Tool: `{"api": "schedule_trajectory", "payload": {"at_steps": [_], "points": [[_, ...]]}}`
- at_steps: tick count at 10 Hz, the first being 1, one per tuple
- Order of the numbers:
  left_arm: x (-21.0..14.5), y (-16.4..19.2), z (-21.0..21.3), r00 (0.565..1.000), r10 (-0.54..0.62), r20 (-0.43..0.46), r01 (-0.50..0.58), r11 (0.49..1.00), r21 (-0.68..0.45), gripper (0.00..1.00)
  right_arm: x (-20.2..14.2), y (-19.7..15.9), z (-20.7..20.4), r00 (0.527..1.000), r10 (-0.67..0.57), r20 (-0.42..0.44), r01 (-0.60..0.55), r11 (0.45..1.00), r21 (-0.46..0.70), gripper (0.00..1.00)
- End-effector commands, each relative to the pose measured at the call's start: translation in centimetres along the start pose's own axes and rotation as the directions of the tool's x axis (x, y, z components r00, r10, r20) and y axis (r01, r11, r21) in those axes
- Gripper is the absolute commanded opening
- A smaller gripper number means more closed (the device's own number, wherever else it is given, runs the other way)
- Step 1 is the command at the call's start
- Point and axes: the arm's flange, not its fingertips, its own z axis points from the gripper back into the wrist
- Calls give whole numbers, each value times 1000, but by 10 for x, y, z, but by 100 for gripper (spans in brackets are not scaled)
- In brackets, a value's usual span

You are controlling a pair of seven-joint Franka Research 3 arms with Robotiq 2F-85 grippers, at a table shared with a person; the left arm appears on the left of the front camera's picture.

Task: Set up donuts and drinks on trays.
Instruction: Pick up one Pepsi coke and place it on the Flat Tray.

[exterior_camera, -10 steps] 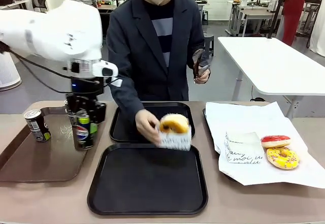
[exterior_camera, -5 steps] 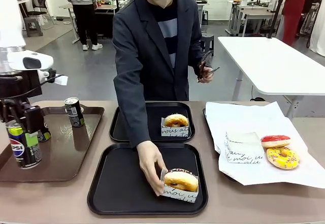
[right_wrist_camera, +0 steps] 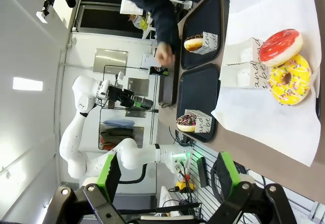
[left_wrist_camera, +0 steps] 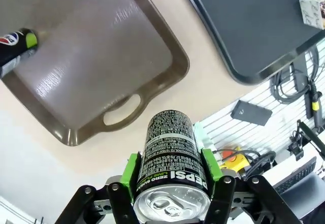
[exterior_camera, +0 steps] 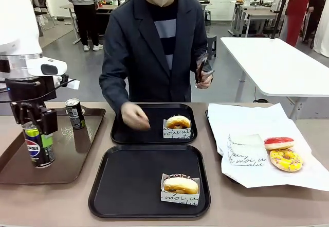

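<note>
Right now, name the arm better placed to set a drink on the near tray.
Left. Its jaws are shut on the Pepsi can, at the brown tray next to the near tray. The right arm's jaws stand open and empty, far from any can.

The left gripper covered the top of the Pepsi can. The brown tray was cut off at its left end by the picture's edge, and the paper ran off the right edge. Under the paper's far-left corner only a dark rim showed; the rest lay hidden. The person's hand over the far tray was smeared, and the thing in the other hand was too unclear to name. The near sleeve hid the lower half of its donut. In the left wrist view the second can was cut by the left edge.
</note>
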Motion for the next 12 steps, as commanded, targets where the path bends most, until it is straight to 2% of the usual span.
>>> {"api": "schedule_trajectory", "payload": {"at_steps": [1,3,4,7,9,12], "points": [[25,-13,14,998,48,31,-50,997,56,59,2,1,1,1000,21,13,-21,1000,22,100],[67,-29,18,997,74,22,-75,994,73,59,2,1,1,1000,21,13,-21,1000,22,100],[91,-41,23,995,82,54,-88,990,108,59,2,1,1,1000,21,13,-21,1000,22,100],[171,-68,21,984,157,89,-166,982,96,59,2,1,1,1000,21,13,-21,1000,22,100],[212,-76,5,956,209,205,-239,962,134,59,2,1,1,1000,21,13,-21,1000,22,100],[244,-77,-11,946,209,247,-246,961,128,59,2,1,1,1000,21,13,-21,1000,22,100]]}}
